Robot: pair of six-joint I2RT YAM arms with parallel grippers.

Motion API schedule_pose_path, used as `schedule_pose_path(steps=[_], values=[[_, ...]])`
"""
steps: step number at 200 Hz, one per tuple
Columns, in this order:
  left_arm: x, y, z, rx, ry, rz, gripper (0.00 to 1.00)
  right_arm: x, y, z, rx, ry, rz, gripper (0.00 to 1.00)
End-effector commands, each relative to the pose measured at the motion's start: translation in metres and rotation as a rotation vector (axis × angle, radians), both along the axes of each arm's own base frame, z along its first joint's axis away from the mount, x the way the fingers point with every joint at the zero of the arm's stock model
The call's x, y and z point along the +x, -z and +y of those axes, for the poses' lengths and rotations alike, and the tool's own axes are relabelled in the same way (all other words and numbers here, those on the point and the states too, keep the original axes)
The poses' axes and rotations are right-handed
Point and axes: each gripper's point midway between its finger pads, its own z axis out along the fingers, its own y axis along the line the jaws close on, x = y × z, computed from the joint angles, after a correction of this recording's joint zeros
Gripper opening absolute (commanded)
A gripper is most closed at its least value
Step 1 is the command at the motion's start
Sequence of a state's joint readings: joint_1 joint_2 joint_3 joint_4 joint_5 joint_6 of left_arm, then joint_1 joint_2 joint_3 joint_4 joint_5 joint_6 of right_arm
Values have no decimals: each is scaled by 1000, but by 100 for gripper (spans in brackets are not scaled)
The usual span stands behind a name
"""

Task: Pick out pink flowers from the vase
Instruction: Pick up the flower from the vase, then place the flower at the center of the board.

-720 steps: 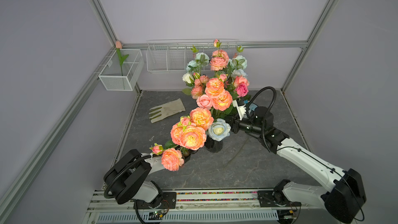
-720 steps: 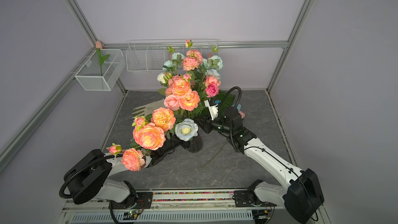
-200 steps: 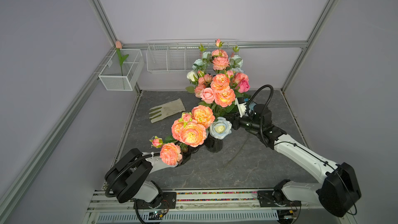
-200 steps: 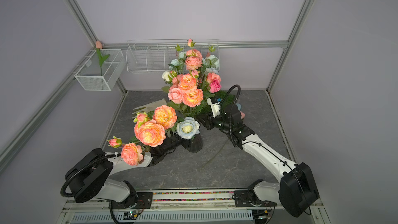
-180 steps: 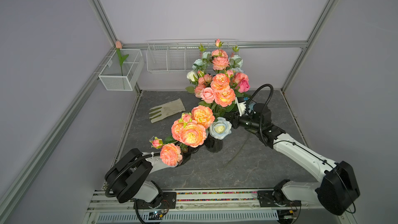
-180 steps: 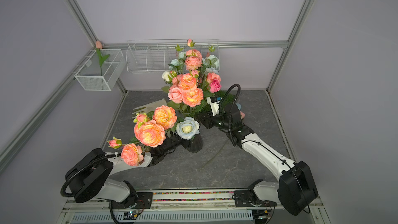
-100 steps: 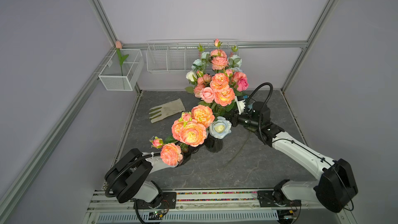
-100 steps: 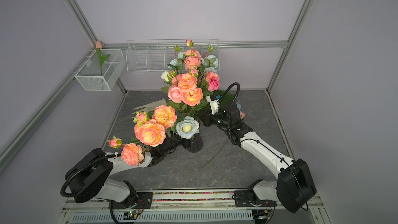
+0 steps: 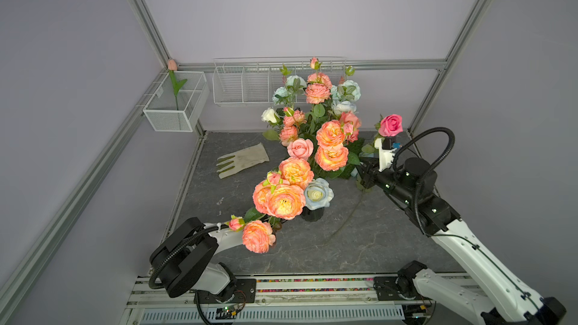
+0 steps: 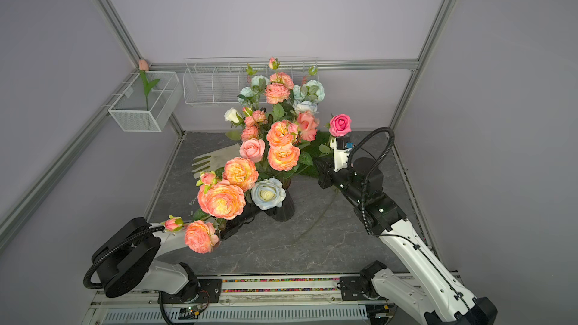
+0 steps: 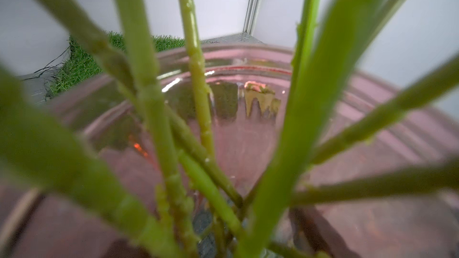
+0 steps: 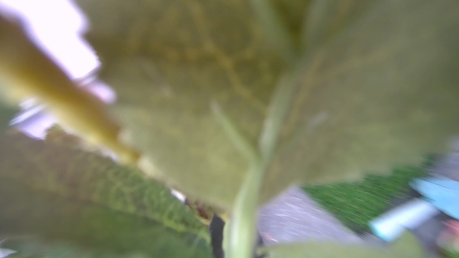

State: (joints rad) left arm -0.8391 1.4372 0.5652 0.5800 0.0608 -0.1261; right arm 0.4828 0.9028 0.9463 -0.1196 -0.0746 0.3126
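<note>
The dark ribbed vase (image 9: 312, 215) (image 10: 284, 211) stands mid-table, full of pink flowers (image 9: 285, 201) (image 10: 221, 200) on green stems (image 11: 198, 100). My left gripper (image 10: 266, 213) reaches in under the blooms and is shut on the vase's waist; its glass rim (image 11: 248, 55) fills the left wrist view. My right gripper (image 9: 363, 177) (image 10: 323, 176) (image 12: 238, 239) is shut on the stem of the magenta rose (image 9: 391, 125) (image 10: 341, 125), which stands apart to the right of the bunch. Another long stem (image 9: 344, 217) lies on the table.
White and pale blue roses (image 9: 318, 194) share the vase. A grey glove (image 9: 244, 161) lies at the back left. A mesh basket (image 9: 169, 120) holding a tulip and a wire rack (image 9: 244, 89) hang on the walls. A green grass mat (image 10: 312, 164) lies behind the right gripper.
My right gripper has shut on the magenta rose's stem and carried the bloom right, out of the bunch. The left arm and vase have not moved.
</note>
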Motion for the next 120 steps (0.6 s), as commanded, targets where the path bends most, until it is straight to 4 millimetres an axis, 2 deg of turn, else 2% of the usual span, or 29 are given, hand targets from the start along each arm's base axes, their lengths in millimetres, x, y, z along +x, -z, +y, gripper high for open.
schedule_pose_path(steps=[1,29,45,53,60,67,92,120], values=[[-3,67,34,213,-94,144,0,11,-8,-72,-114,339,-17,6],[-1,67,36,227,-105,135,0,7,-12,-138,-107,617,23,6],[0,68,36,228,-107,135,0,5,-5,-162,-80,695,61,6],[-1,68,36,228,-107,135,0,6,1,-165,-67,698,92,6],[-1,69,36,230,-105,137,0,7,9,-175,-48,727,130,6],[-1,69,36,230,-103,139,0,9,17,-176,-22,716,162,6],[-1,69,34,232,-98,135,0,21,59,-157,77,614,320,6],[0,70,32,240,-90,138,0,33,108,-106,238,372,552,7]])
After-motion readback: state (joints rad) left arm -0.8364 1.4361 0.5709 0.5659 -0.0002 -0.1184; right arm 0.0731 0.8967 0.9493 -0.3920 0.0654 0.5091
